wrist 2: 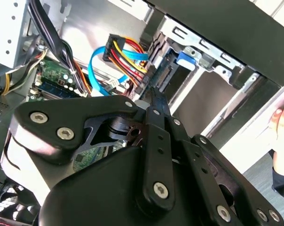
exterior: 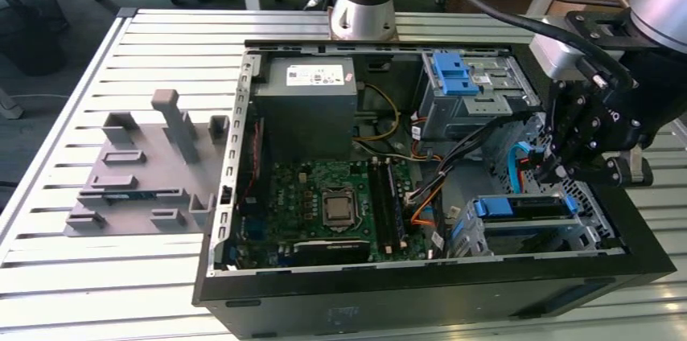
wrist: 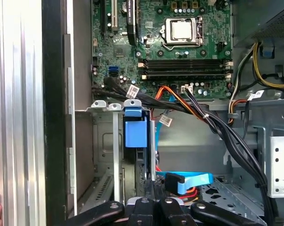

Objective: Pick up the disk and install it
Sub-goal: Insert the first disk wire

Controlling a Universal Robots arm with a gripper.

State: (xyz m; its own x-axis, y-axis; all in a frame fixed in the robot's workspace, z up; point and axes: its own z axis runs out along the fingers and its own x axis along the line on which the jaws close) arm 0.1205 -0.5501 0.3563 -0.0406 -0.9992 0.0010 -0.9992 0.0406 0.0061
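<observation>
Looking down into the open computer case (exterior: 429, 281) lying on its side on the slatted table (exterior: 76, 277), we found the disk (exterior: 524, 208) already standing on edge in the lower drive cage at the exterior view's right. Only its blue bracket tab (wrist: 134, 131) and a thin dark edge were exposed, which we judged to mean it had been slid most of the way into its slot. The gripper (exterior: 555, 172) hung just over that cage, its jaws drawn narrow. In the first wrist view its tips (wrist: 150, 186) sat right at the disk's near end. We could not tell whether they pinched the bracket or merely pressed on it, though so slim a posture suits reaching between the cage walls and the cables. A blue data cable (wrist: 189, 181) and a bundle of coloured power leads (wrist 2: 125, 52) lay close beside the slot, presumably left loose there for connecting. We counted one disk, one gripper, one grey power supply (exterior: 306, 108), one bare blue latch (exterior: 451, 74) on the upper bay, one grey parts fixture (exterior: 140, 172) on the table, and one person's hand (wrist 2: 282, 120) resting at the table's outer edge.
</observation>
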